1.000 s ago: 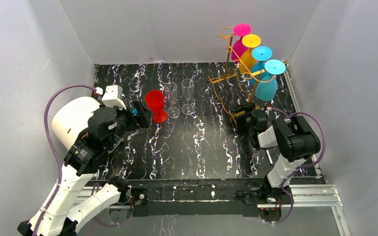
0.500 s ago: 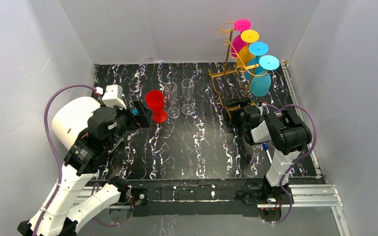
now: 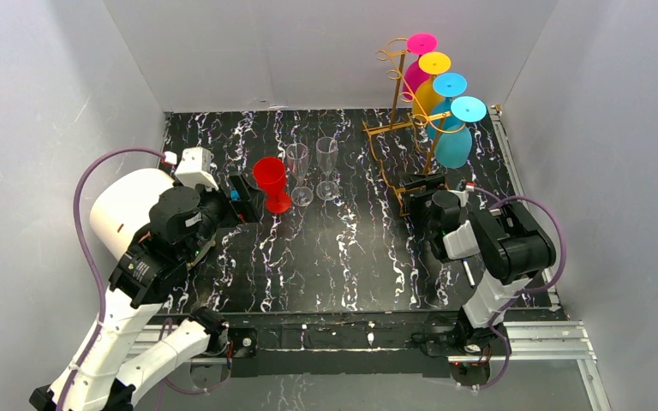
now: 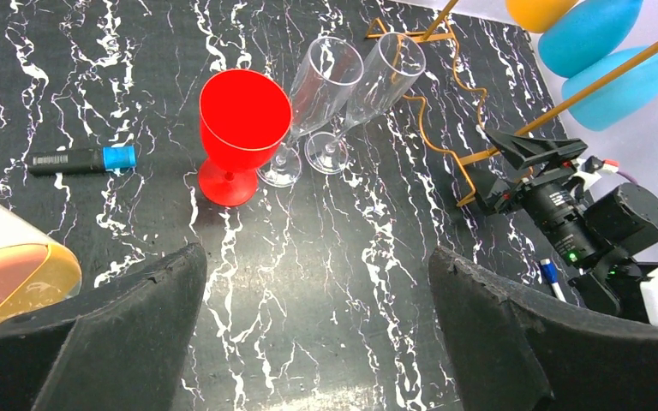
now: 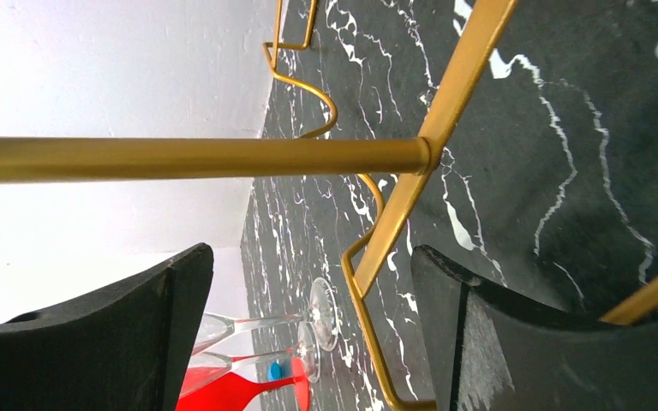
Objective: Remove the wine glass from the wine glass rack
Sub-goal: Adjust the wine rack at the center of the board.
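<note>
Black marbled worktop [image 3: 343, 257], white walls [image 3: 308, 51]: the blue wine glass [image 3: 454, 147] hangs upside down on the near end of the gold wine glass rack [image 5: 197, 158], looks like light, slick plastic, so I'd pinch the bowl; right hand [image 5: 313, 257] gapes open at the rack's base, left hand [image 4: 317, 253] open too.

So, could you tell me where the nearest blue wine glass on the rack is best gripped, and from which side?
Probably the bowl of the nearest blue wine glass: it hangs upside down below the hooks of the rack, foot resting on top. Come from the near side, since the other glasses hang close behind it.
</note>
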`<state>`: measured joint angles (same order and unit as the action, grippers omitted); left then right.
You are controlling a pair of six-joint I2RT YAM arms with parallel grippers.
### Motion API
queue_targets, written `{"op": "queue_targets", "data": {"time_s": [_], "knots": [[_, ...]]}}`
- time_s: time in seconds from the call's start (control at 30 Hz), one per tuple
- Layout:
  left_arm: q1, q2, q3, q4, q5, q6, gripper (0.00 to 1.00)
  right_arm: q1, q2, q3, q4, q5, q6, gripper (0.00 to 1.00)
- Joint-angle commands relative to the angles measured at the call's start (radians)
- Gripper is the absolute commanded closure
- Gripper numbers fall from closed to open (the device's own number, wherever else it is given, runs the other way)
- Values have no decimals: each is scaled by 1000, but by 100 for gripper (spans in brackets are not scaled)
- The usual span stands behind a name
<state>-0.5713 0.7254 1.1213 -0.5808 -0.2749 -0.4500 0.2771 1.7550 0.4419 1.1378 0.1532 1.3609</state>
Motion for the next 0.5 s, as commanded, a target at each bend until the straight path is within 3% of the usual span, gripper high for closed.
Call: {"op": "queue_targets", "data": {"time_s": [0.0, 0.3, 0.47], "knots": [[4, -5, 33, -16, 0, -1, 2, 1, -89, -59, 3, 100, -1, 8], [4, -21, 25, -34, -14, 11, 2, 1, -304, -84, -238, 52, -89, 7], [4, -10, 33, -47, -10, 28, 2, 1, -490, -75, -567, 40, -112, 6]]}}
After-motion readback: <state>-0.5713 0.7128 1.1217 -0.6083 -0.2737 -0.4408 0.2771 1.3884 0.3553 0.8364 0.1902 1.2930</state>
